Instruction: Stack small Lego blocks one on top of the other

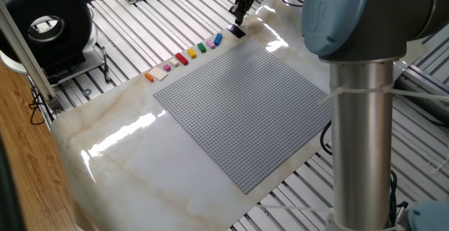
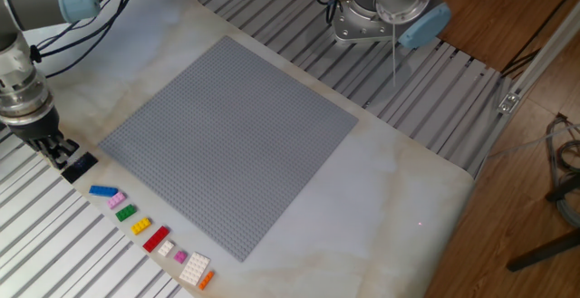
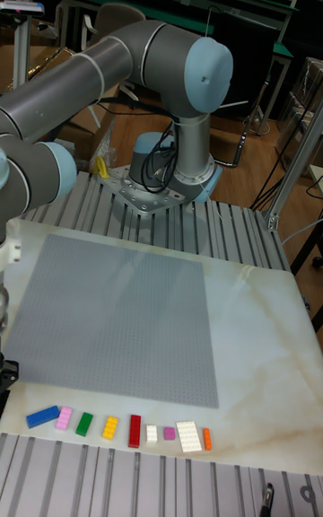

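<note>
A: Where's the gripper (image 2: 62,153) right now?

B: At the far end of the brick row, low over the navy brick (image 2: 80,164), which sits just off the baseplate (image 2: 227,144) corner. In the other fixed camera the gripper (image 1: 238,22) hangs just above that dark piece (image 1: 237,31).

A: Spread or pinched?

B: I cannot tell; the fingertips are too small and dark against the brick to say, or to say whether they touch it.

A: And the rest?

B: In a line along the baseplate edge on the marble table (image 2: 381,180): blue (image 2: 103,191), green (image 2: 125,213), yellow (image 2: 140,226), red (image 2: 156,238), then pale ones and orange (image 2: 206,280) at the end. None is stacked yet.

A: How would they handle?

B: My guess: very light, rigid, smooth plastic, so a nudge would skate one across the marble. I'd grip across the short sides, centred, low on the walls, and press straight down to seat the studs
</note>
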Robot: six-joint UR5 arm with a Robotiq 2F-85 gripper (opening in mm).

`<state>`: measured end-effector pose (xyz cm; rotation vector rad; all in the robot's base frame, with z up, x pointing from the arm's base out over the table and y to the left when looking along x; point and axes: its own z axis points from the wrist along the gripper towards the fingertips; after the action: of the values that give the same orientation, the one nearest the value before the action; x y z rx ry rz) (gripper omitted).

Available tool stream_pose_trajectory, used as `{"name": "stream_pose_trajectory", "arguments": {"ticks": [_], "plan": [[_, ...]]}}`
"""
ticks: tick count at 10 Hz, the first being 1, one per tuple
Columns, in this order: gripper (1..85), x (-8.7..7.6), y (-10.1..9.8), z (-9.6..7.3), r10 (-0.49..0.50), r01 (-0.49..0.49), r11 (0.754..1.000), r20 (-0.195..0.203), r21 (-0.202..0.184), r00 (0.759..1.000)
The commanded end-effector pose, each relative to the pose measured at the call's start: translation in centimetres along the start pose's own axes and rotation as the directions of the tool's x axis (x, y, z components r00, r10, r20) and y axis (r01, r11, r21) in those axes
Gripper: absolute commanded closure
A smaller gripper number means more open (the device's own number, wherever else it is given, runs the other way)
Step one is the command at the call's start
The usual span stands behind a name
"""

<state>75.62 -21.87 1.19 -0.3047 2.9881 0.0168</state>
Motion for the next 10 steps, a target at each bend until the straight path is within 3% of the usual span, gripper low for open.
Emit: {"name": "stream_pose_trajectory", "arguments": {"ticks": [1,3,4,5,6,7,8,9,10], "plan": [[84.7,-0.7,2.2,-1.2,0.105,-0.105,0.994,-0.025,0.011,0.994],[84.7,-1.7,3.8,-0.6,0.148,-0.148,0.989,0.003,0.020,0.989],[84.7,-1.6,4.5,-0.9,0.166,-0.166,0.986,-0.008,0.007,0.986],[84.7,-0.9,3.4,-1.0,0.128,-0.127,0.991,-0.021,0.046,0.992],[84.7,-1.0,2.6,-0.8,0.087,-0.086,0.995,-0.007,0.053,0.996],[84.7,-2.3,4.0,-0.6,0.142,-0.141,0.990,0.025,-0.012,0.990],[84.0,-2.4,3.2,-1.4,0.197,-0.196,0.980,-0.011,0.038,0.980],[84.7,-1.0,3.3,-2.6,0.243,-0.238,0.969,-0.080,0.066,0.967],[84.7,-0.9,6.4,-2.2,0.264,-0.269,0.962,-0.082,-0.050,0.961]]}}
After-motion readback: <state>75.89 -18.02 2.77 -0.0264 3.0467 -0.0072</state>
